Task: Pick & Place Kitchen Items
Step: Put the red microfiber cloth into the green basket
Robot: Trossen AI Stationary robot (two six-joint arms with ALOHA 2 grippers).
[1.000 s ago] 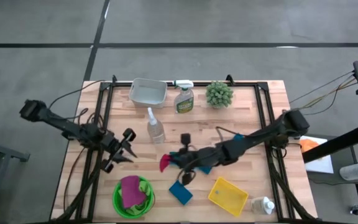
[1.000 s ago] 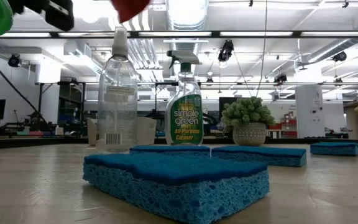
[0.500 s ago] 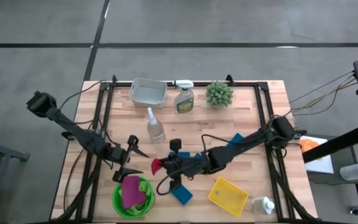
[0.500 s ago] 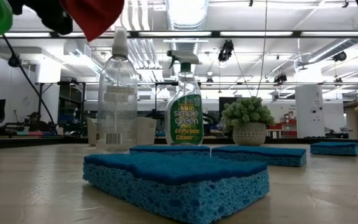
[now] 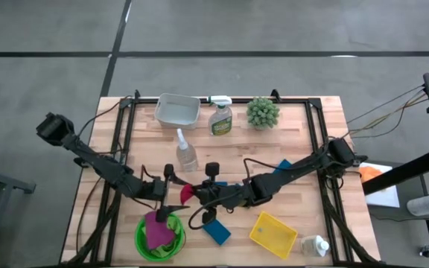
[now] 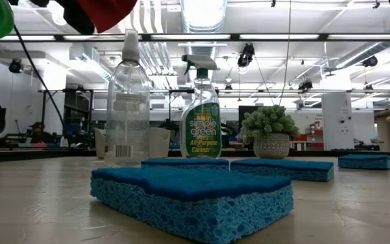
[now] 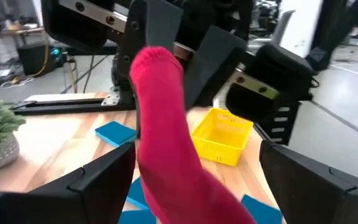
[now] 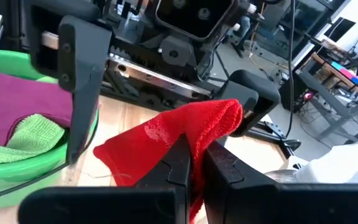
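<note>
My right gripper (image 5: 198, 197) is shut on a small red cloth (image 5: 187, 195), held above the table just past the green bowl (image 5: 141, 240). My left gripper (image 5: 171, 195) is open and faces it from the left. In the left wrist view its two fingers (image 7: 98, 180) stand on either side of the red cloth (image 7: 166, 149); I cannot tell whether they touch it. A pink cloth (image 5: 155, 227) and a green cloth (image 8: 33, 134) lie in the bowl. A blue sponge (image 5: 216, 231) lies flat on the table below the grippers. My right gripper pinches the red cloth between its two fingers at a bunched part (image 8: 188, 134) near the cloth's middle. The fingers come nearly level from the table's right side. The cloth is lifted clear of the table; one end (image 8: 232, 115) sticks out toward the left gripper and the rest droops.
A clear spray bottle (image 5: 186, 152), a green-labelled spray bottle (image 5: 220, 117), a potted plant (image 5: 262, 112) and a pale bin (image 5: 177, 110) stand at the far side. A yellow tray (image 5: 273, 232), a white bottle (image 5: 315, 244) and another blue sponge (image 5: 284, 167) lie at the right.
My left gripper has swung toward the table's right and near edges, up to the red cloth, and has turned to face it. My right gripper has carried the red cloth a little toward the table's left edge, still clear of the table.
</note>
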